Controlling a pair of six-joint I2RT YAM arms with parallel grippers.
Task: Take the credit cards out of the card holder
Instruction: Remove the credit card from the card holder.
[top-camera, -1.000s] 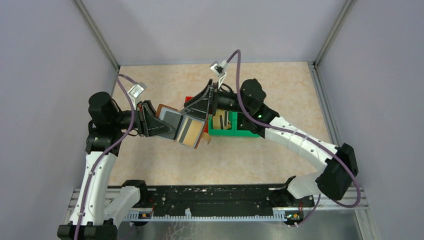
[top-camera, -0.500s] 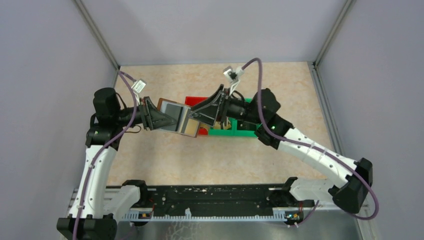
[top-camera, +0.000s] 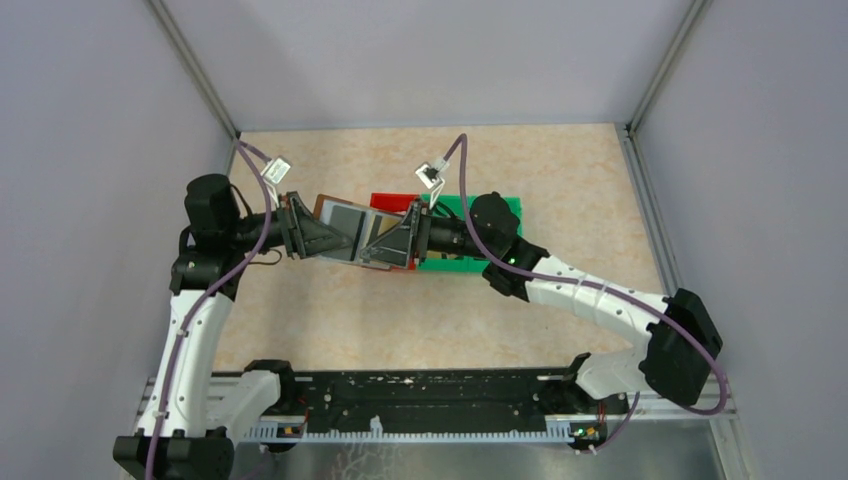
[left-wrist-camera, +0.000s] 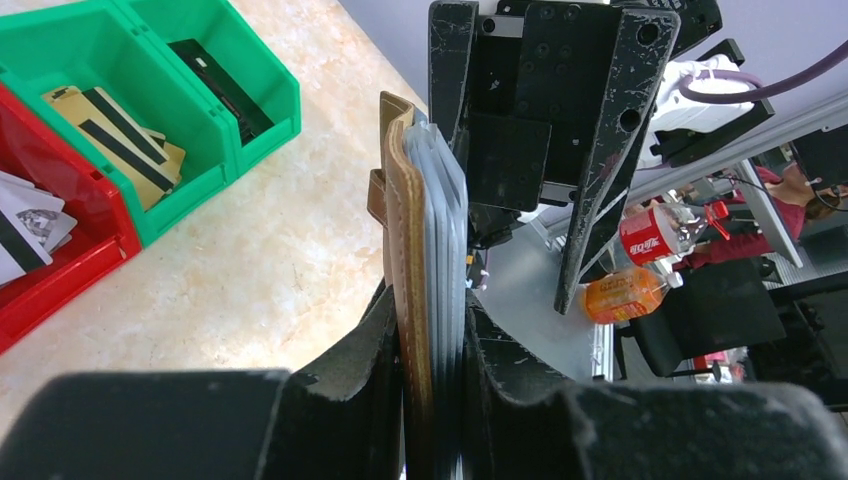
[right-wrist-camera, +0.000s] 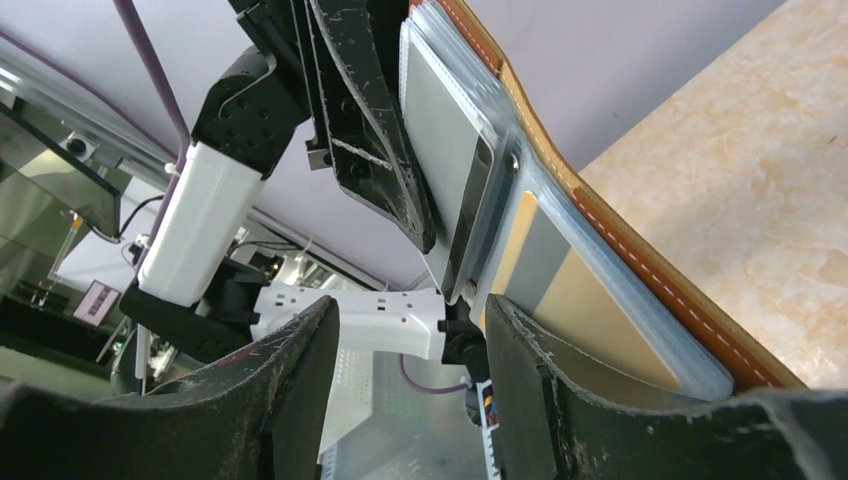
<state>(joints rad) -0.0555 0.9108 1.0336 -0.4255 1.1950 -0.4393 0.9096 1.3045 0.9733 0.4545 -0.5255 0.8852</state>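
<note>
The brown card holder (top-camera: 345, 218) hangs open above the table, and my left gripper (top-camera: 325, 238) is shut on its left half. In the left wrist view the card holder (left-wrist-camera: 408, 200) stands edge-on between the left gripper's (left-wrist-camera: 428, 300) jaws, its clear pockets fanned. My right gripper (top-camera: 395, 245) is open at the holder's right half. In the right wrist view a gold credit card (right-wrist-camera: 585, 305) with a grey stripe sits in a clear pocket, just right of the right gripper (right-wrist-camera: 410, 310). A grey card (right-wrist-camera: 445, 150) sits in the pocket above. Nothing lies between the right fingers.
A green bin (top-camera: 497, 207) and a red bin (top-camera: 388, 201) stand on the table behind the holder. The green bin (left-wrist-camera: 250, 110) holds gold striped cards (left-wrist-camera: 120, 125) and a dark card (left-wrist-camera: 215, 75). The red bin (left-wrist-camera: 70, 265) holds white cards (left-wrist-camera: 25, 215).
My right arm lowered a little, keeping its gripper at the holder's right half, jaws slightly narrower. My left arm lowered and shifted the holder a little, then held still.
</note>
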